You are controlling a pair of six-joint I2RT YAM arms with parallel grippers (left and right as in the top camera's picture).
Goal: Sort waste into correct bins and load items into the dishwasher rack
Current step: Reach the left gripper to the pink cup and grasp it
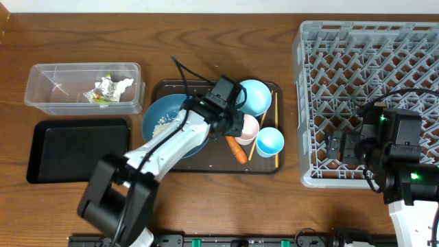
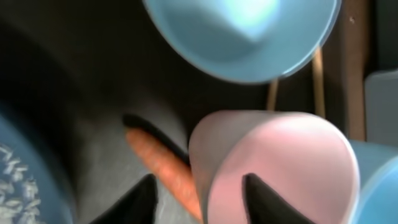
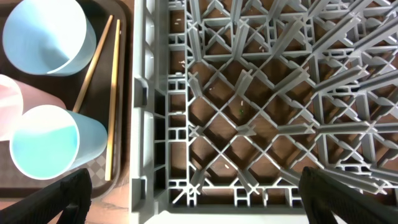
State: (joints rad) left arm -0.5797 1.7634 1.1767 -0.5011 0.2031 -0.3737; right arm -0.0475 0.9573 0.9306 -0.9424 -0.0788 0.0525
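1. Left jaws straddle the pinkish-white cup (image 2: 280, 162) wall and the carrot (image 2: 161, 168), one tip inside the cup; whether they clamp either, I cannot tell.
2. Right jaws gape wide and empty over the dishwasher rack (image 3: 152, 93) edge.

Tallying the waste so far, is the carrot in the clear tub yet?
No, the carrot lies on the brown tray beside the pink cup, not in the clear tub.
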